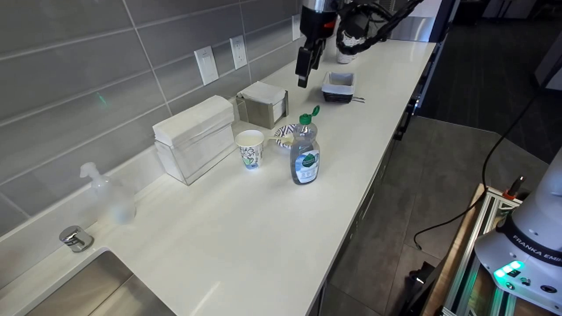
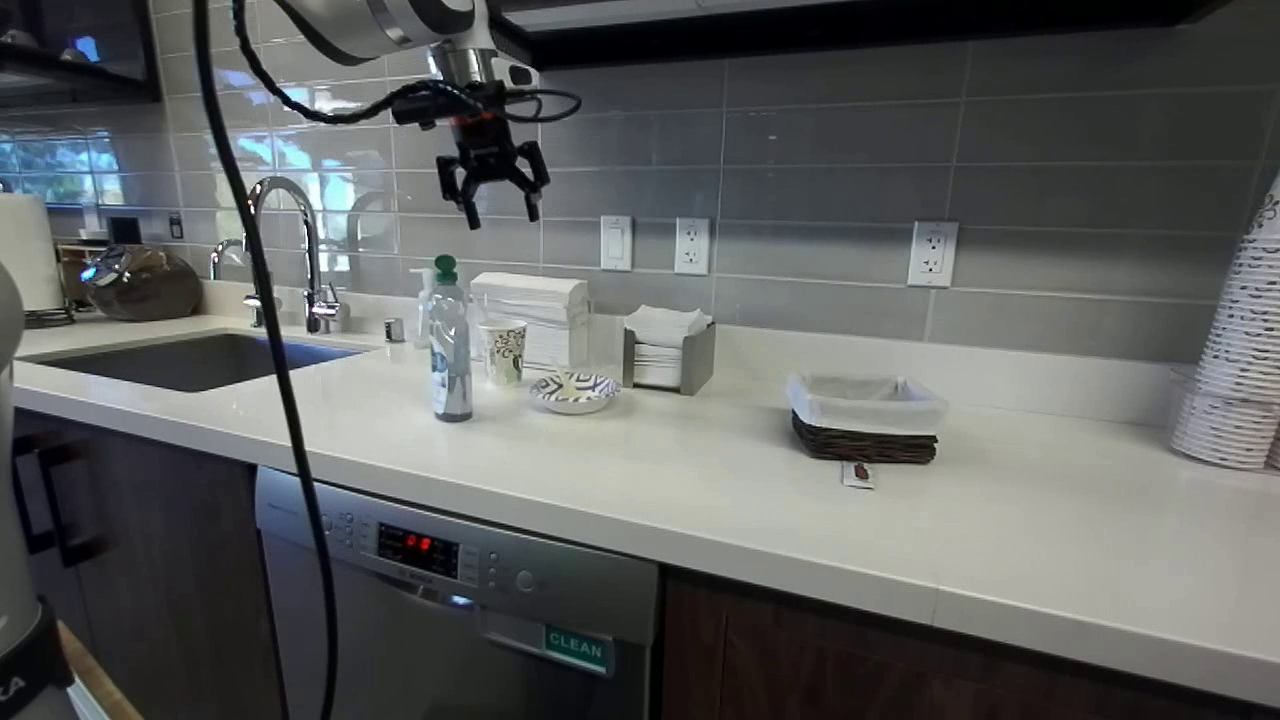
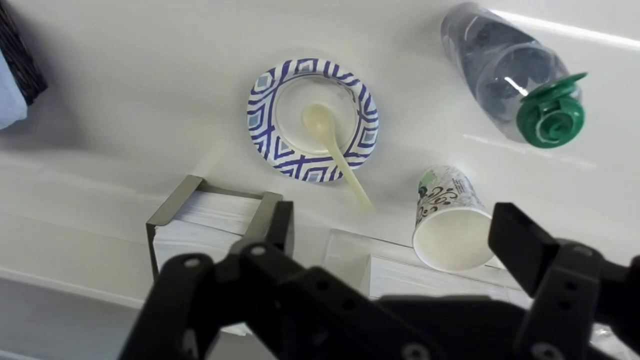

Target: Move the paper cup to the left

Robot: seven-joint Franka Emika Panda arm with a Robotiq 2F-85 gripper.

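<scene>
Paper cup (image 1: 251, 151) upright on surface (image 1: 237, 224), between bottle (image 1: 305, 153) and paper-towel stack (image 1: 195, 134).
We read "CLEAN" on dishwasher (image 2: 440, 645), "FRANKA" on arm base (image 1: 533, 250); end effector (image 2: 503, 217) points down above surface, jaws spread wide, nothing held.

Brown-scrolled white paper cup (image 3: 448, 207), blue-patterned bowl (image 3: 291, 120), green bottle cap (image 3: 552, 120), black pincer (image 2: 503, 217)

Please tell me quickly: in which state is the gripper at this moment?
Gripper: open, jaws apart, holding nothing; the paper cup stands ungrasped on the counter.
</scene>
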